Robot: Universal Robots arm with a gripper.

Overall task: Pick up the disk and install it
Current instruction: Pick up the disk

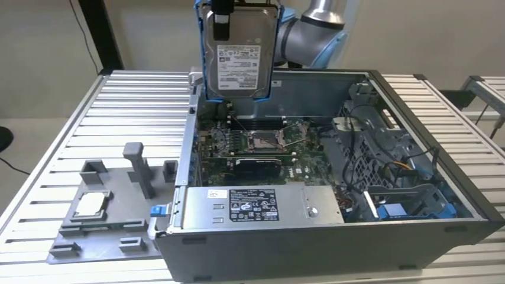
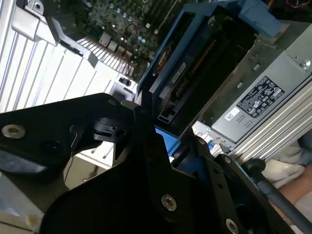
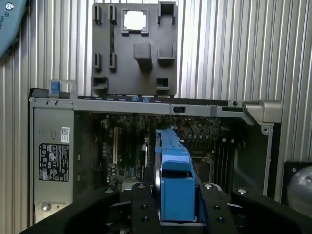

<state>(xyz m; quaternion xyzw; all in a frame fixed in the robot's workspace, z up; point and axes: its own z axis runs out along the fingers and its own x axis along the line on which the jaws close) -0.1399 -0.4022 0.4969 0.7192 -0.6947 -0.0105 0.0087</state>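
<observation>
While the grey tray (image 1: 110, 207) with its chip (image 1: 89, 204) lies on the desk (image 1: 134, 112) at the exterior view's left, the pincer (image 3: 175, 200) is clenched on the disk (image 1: 236, 56), holding it upright above the open case (image 1: 410, 228), over the motherboard (image 1: 252, 148); the power supply (image 1: 252, 206) lies along the case's near wall.

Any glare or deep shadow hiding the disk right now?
Exterior view: disk evenly lit, no glare. First wrist view: its blue frame is bright, the case interior dim, the chip washed out white. Second wrist view: table slats blown out, disk in shade.
</observation>
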